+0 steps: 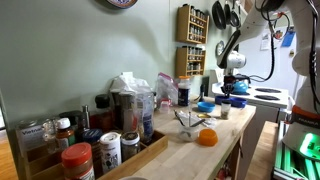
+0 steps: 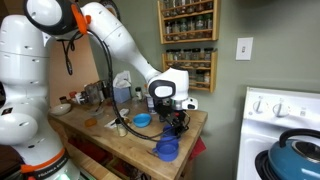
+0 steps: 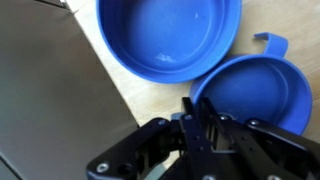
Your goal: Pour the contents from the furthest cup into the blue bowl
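One blue cup (image 3: 170, 35) is deep and round and lies on the wooden counter; it looks empty in the wrist view. It also shows in an exterior view (image 2: 141, 120). Another blue cup (image 3: 255, 90) with a small handle sits right beside it, near the counter's front edge (image 2: 167, 148). My gripper (image 3: 195, 118) reaches down over this second cup. Its fingers are close together on the cup's near rim. The cup's inside looks plain blue, and I cannot make out any contents. In an exterior view the gripper (image 2: 178, 122) hangs just above the cup.
A blue kettle (image 2: 297, 150) sits on the white stove beside the counter. Spice racks (image 2: 188, 40) hang on the wall. Jars, bottles and a blender crowd the counter's far end (image 1: 120, 115). An orange object (image 1: 207, 137) and a glass with utensils (image 1: 185, 122) stand mid-counter.
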Controlling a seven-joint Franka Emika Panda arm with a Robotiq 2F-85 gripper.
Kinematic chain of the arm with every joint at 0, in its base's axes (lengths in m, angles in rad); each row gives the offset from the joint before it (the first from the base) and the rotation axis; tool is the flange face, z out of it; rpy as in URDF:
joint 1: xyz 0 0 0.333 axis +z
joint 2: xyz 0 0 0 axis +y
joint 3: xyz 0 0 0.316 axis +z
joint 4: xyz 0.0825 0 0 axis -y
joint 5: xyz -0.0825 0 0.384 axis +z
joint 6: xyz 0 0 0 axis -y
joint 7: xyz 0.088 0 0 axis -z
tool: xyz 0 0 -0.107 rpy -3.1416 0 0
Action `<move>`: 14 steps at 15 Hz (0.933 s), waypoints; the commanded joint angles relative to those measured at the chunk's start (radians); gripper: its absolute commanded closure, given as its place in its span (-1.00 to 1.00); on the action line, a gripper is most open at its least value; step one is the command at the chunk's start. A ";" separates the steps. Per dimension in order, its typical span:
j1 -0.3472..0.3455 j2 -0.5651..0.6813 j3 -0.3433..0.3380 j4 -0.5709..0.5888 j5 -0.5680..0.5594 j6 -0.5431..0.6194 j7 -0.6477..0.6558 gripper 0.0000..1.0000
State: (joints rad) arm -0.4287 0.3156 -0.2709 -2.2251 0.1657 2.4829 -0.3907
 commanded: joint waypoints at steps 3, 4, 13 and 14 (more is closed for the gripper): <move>-0.024 0.005 0.014 0.008 0.007 -0.027 -0.024 1.00; -0.024 0.006 0.014 0.008 0.006 -0.028 -0.023 0.93; -0.025 0.009 0.020 0.007 0.013 -0.030 -0.024 0.31; -0.026 0.010 0.021 0.007 0.014 -0.030 -0.024 0.65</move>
State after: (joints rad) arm -0.4357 0.3177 -0.2638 -2.2250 0.1672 2.4727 -0.3943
